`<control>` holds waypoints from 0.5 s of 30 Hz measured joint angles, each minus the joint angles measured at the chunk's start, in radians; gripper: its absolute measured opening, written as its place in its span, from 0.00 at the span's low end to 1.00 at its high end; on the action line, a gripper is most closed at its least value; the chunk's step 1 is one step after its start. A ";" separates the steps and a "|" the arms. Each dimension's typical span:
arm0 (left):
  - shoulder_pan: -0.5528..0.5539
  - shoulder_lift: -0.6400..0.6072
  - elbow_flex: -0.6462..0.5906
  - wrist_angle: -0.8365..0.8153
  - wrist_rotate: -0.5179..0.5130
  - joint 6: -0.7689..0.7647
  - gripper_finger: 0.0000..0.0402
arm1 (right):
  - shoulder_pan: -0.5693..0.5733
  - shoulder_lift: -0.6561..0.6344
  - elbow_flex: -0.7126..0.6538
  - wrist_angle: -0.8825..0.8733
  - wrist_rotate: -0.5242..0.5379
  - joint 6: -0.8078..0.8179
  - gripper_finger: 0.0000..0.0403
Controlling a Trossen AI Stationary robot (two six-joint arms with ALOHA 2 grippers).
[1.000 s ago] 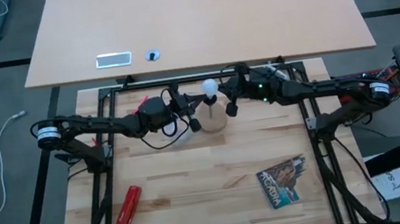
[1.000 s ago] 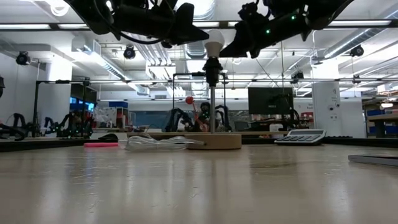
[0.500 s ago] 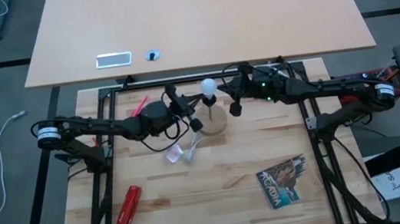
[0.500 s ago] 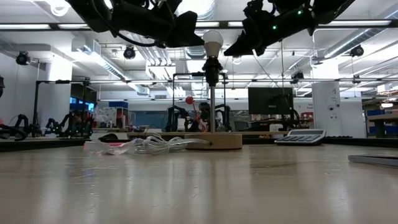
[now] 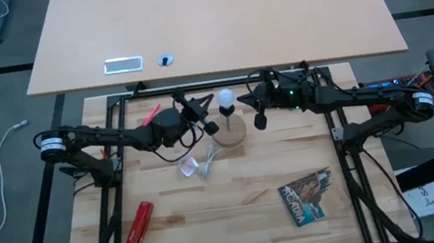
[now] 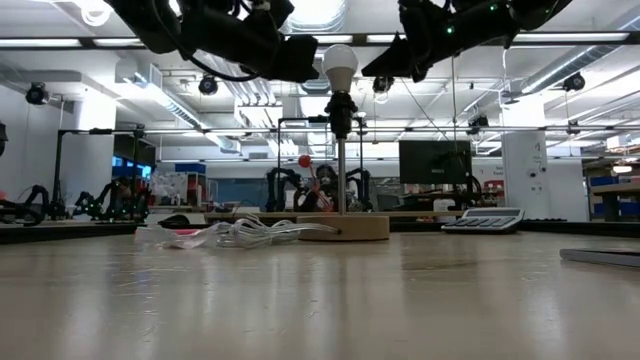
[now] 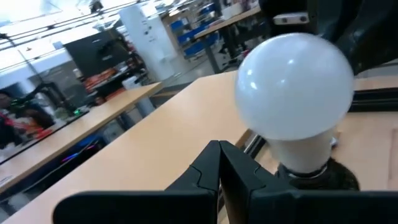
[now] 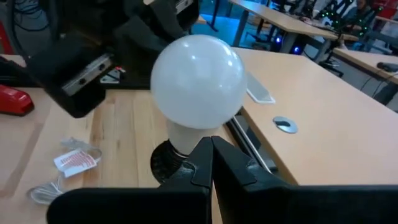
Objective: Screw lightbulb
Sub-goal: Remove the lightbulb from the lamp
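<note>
Bulb seated upright in the socket, both grippers shut and just off it.
The lightbulb (image 6: 341, 64) stands w/ long axis vertical, round head up, base down in the black socket (image 6: 341, 112) on a post over the wooden disc (image 5: 230, 131). Left gripper (image 5: 209, 127) and right gripper (image 5: 260, 120) flank it, fingers pressed together, holding nothing. Plastic wrapper (image 5: 194, 167) lies nr the disc; a magazine (image 5: 308, 197) toward the front, its large title readable.

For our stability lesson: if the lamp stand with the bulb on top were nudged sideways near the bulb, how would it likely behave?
It would probably tip rather than slide: the bulb sits high on a thin post above a low wooden disc. The disc's wide base may resist a light nudge. The bulb looks smooth and round, so closed fingers would likely slip off.
</note>
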 joint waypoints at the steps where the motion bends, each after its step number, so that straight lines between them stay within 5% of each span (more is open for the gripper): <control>1: 0.003 0.000 0.000 0.002 0.023 -0.001 0.00 | 0.003 0.000 0.000 0.001 0.000 -0.001 0.00; 8: 0.010 0.001 0.004 0.020 0.153 0.003 0.00 | 0.011 0.004 -0.001 0.041 -0.040 0.000 0.00; 15: 0.010 0.001 0.006 0.017 0.164 -0.008 0.00 | 0.011 0.015 -0.002 0.052 -0.045 0.001 0.00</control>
